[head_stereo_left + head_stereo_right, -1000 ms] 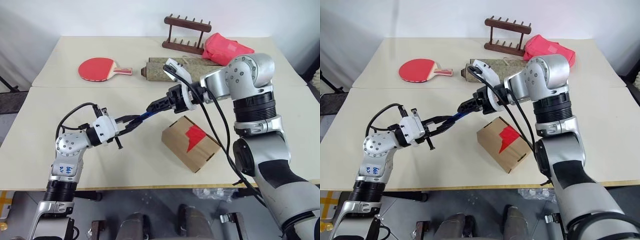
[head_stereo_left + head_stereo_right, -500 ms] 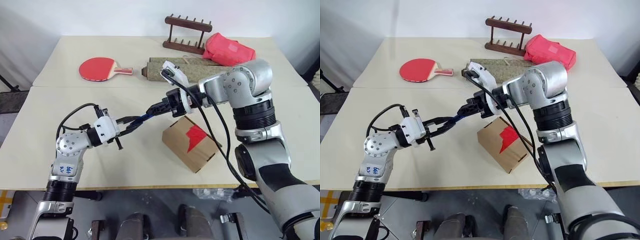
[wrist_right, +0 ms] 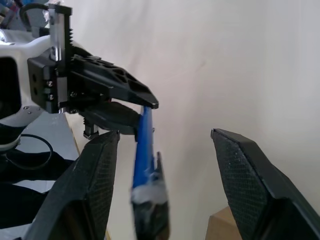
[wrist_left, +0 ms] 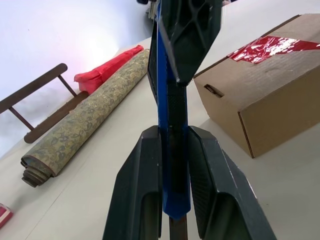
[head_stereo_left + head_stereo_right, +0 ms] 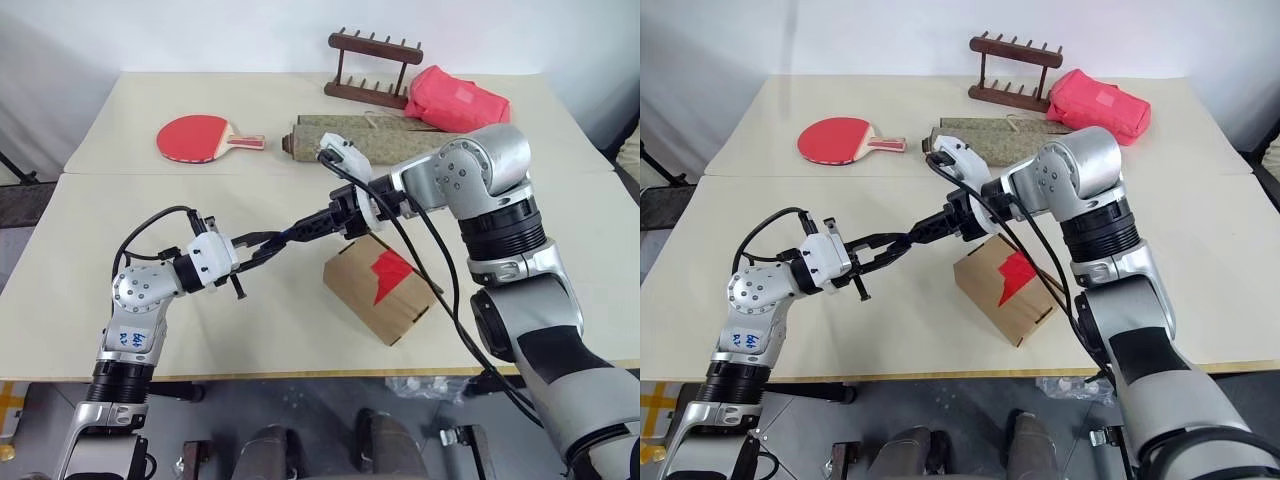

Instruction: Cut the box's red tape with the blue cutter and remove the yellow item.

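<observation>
The left gripper (image 5: 262,243) is clamped on the blue cutter (image 4: 169,125), its two black fingers (image 4: 136,190) pressed against the slim shaft from either side, holding it above the table (image 5: 80,280). The right gripper (image 3: 160,170) faces it from the opposite end with its fingers (image 3: 92,185) spread wide, the cutter's far end lying in the gap between them and touching neither (the right wrist view shows clear space on both sides).

Just beside and below the right gripper, the brown cardboard box (image 5: 385,285) sits on the table, lid shut, with the jagged red tape (image 5: 390,272) across its top.

Farther back lie a red table-tennis paddle (image 5: 195,137), a rolled patterned mat (image 5: 385,135), a dark wooden rack (image 5: 373,65) and a pink-red pouch (image 5: 455,97).
</observation>
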